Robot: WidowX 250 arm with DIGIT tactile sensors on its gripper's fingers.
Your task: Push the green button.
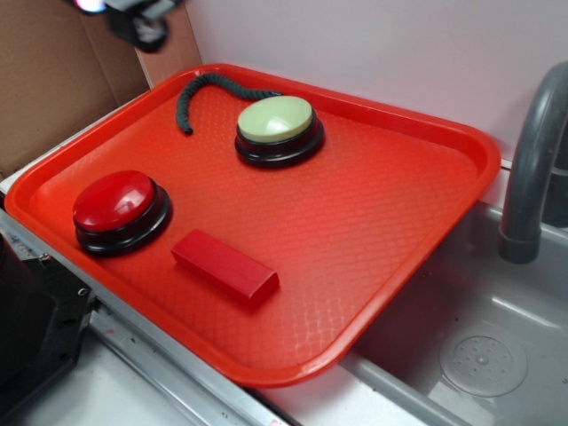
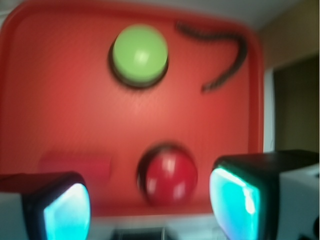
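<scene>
hovering: gripper (image 2: pixel 150 205) hangs high above the near edge of the red tray (image 1: pixel 417 222), touching nothing
jaws: spread wide apart, nothing between them; the two pads (image 2: pixel 67 212) glow cyan in the blurred wrist view
green button (image 1: pixel 277 130): pale green dome on a black round base, sitting on the tray's far part, toward the back rim, unpressed and clear of the gripper
red button (image 1: pixel 120 211): same shape, red dome, on the tray's left side, well apart from the green one; in the wrist view it lies between the pads, lower down
red block (image 1: pixel 224 265): flat bar lying on the tray, just beside the red button
dark cord (image 1: pixel 206 91): curved length on the tray's back left part, near the green button, not touching it
faucet (image 1: pixel 532 169): grey, standing to the right of the tray over a grey sink (image 1: pixel 479 355)
</scene>
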